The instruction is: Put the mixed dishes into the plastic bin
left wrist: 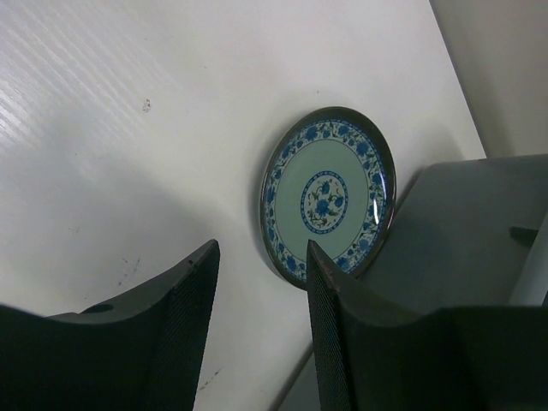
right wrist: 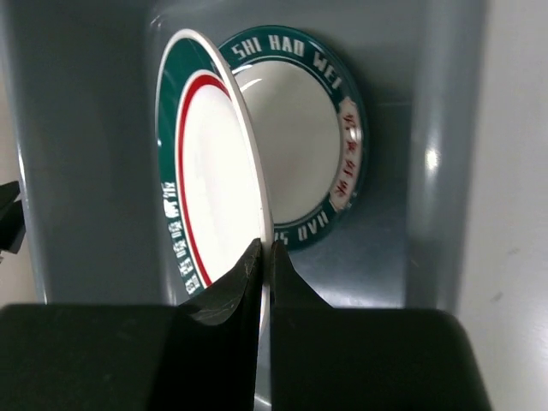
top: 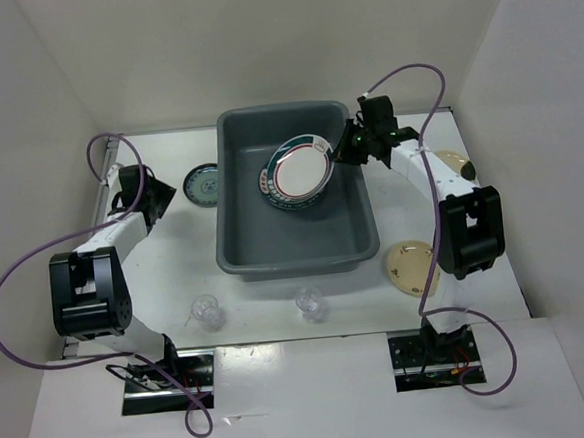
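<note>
Green-rimmed white plate [right wrist: 204, 171], red inner ring, pinched edge-on by right pincer [right wrist: 265, 250] over grey bin [top: 247, 217]; left pincer [left wrist: 261, 261] gaping, empty.

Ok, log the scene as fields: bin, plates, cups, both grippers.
bin: holds flat plate, green rim
held plate: green rim, tilted over bin
right gripper: shut on held plate
left gripper: open, empty, left of blue plate
blue plate: on table, left of bin
tan plates: two, on table, right of bin
cups: two, on table, near side of bin
</note>
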`<state>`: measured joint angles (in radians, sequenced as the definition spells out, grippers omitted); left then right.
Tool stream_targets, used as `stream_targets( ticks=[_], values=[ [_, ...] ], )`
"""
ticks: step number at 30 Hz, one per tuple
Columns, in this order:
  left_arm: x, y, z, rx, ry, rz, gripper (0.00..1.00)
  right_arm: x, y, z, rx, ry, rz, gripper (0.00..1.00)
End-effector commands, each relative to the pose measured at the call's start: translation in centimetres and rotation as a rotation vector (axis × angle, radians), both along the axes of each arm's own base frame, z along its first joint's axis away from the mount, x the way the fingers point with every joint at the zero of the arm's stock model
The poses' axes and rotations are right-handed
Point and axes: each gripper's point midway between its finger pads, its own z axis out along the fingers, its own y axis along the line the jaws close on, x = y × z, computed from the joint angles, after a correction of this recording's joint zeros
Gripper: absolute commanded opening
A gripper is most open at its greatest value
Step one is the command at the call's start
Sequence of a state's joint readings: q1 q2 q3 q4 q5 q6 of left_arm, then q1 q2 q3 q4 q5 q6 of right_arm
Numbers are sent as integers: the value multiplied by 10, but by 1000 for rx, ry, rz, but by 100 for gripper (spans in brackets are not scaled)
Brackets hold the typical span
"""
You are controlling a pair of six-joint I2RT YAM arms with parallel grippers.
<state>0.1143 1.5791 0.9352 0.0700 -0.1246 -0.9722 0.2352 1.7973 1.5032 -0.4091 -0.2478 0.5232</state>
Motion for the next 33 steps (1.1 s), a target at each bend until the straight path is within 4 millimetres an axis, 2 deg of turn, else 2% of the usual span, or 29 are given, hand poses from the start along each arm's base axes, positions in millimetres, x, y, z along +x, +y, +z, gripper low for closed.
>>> stream_targets(
  ticks=[1, 4, 6, 10, 14, 16, 17, 18, 20, 22, 24, 32, 33],
  values=[
    [10, -1, 8, -9, -47, -3, 53, 20, 27, 33, 55, -106, 45, 0],
    [7, -1, 4, 6, -34, -14, 54, 30, 26, 30, 35, -106, 34, 0],
    [8, 2, 5, 13, -42, -5, 54, 33, 25, 18, 13, -79, 32, 0],
    [7, 2, -5, -14, -27, 0, 54, 40, 30, 11, 23, -67, 47, 0],
    [9, 0, -12, -21, -17, -8, 54, 41, 30, -11, 11, -21, 47, 0],
    [8, 0, -14, -28, -19, -2, 54, 43, 31, -13, 11, -20, 47, 0],
    [8, 0, -18, -29, -10, -2, 54, 43, 30, -22, 0, 1, 40, 2],
    [8, 0, -18, -29, -10, -2, 54, 45, 30, -17, 2, -9, 40, 3],
    [7, -2, -20, -35, -10, -10, 54, 42, 35, -26, -3, 13, 51, 10],
    [6, -2, -24, -36, -1, -9, 54, 40, 40, -32, -6, 23, 60, 22],
    [6, -2, -24, -36, -1, -9, 54, 41, 38, -32, -15, 21, 50, 22],
    [9, -1, -34, -57, -8, 18, 54, 41, 33, -47, -47, 50, 38, 49],
    [9, -1, -37, -76, -3, 32, 54, 41, 33, -51, -49, 59, 38, 56]
  ],
)
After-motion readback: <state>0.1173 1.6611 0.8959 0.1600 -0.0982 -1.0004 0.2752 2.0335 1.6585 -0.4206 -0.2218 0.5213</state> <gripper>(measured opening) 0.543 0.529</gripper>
